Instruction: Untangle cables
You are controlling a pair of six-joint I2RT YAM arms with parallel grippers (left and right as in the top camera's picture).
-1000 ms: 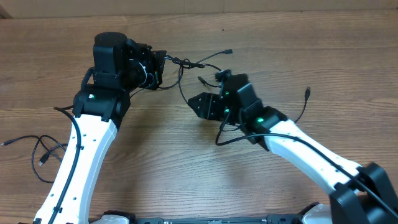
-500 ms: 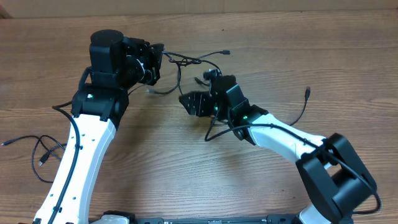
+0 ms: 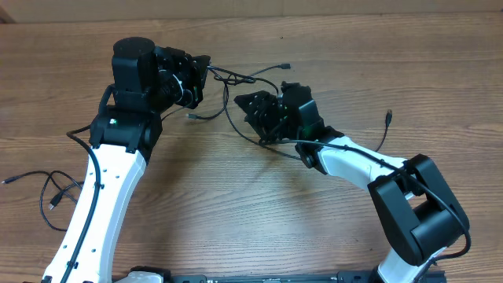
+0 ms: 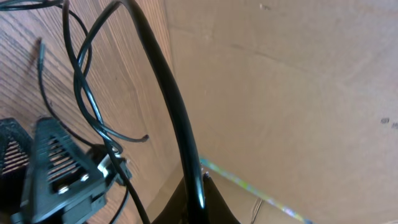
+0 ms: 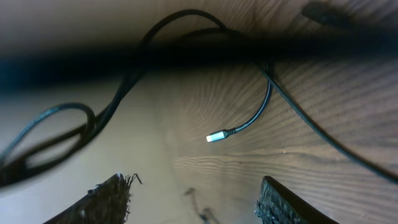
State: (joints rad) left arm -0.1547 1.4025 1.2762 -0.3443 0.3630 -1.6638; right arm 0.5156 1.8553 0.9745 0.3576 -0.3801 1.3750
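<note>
Thin black cables (image 3: 236, 79) lie tangled at the far middle of the table, with one loop hanging down to the near side (image 3: 229, 118). My left gripper (image 3: 201, 75) is shut on one cable (image 4: 168, 93), which runs up out of its jaws in the left wrist view (image 4: 200, 186). My right gripper (image 3: 253, 106) stands open just right of the loop. Nothing is between its fingers (image 5: 193, 190). A cable end with a silver plug (image 5: 216, 136) lies on the wood ahead of it. A blurred cable (image 5: 124, 56) crosses the top of the right wrist view.
A separate black cable (image 3: 49, 189) lies coiled at the left edge, beside the left arm. Another thin cable (image 3: 383, 135) curves along the right arm, its plug pointing away. A cardboard wall (image 4: 298, 93) stands behind the table's far edge.
My right gripper has moved toward the far side, up to the cable loop, and its arm has swung round. The left gripper has kept its hold and barely shifted.
</note>
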